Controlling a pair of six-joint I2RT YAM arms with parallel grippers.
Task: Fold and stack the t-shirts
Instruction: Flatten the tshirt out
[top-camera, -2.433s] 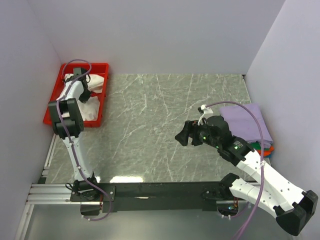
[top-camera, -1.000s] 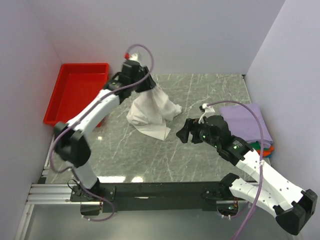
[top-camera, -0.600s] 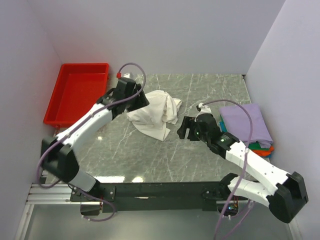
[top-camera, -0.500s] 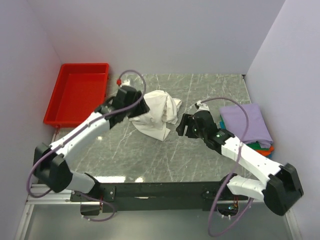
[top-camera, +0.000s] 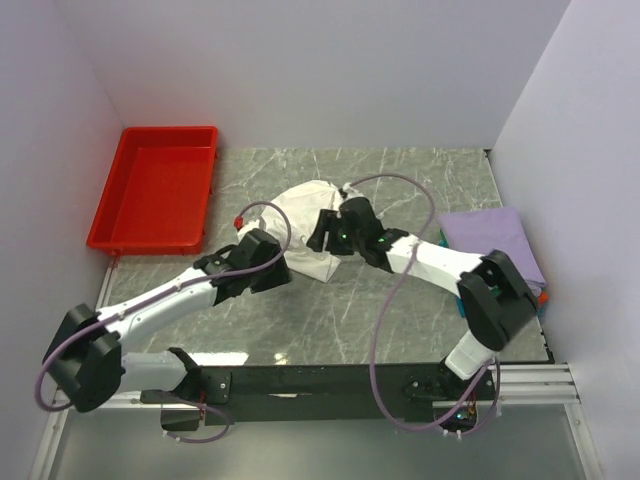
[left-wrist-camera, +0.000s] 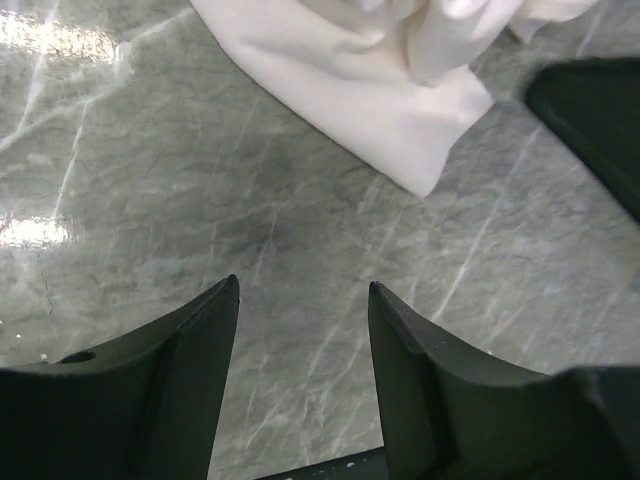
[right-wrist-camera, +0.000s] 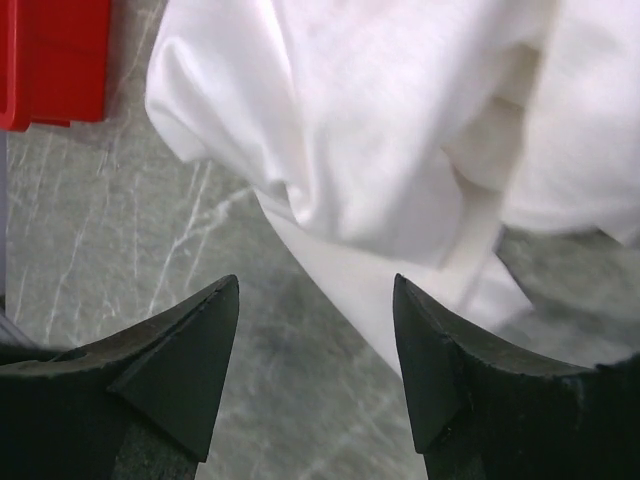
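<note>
Parted claw (right-wrist-camera: 316, 282) hovers over crumpled white t-shirt (right-wrist-camera: 380, 130).

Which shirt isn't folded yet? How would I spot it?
Find the middle of the grey table, right of the red tray. A white shirt lies there. Unlike the flat lavender shirt at the right edge, it is crumpled.
</note>
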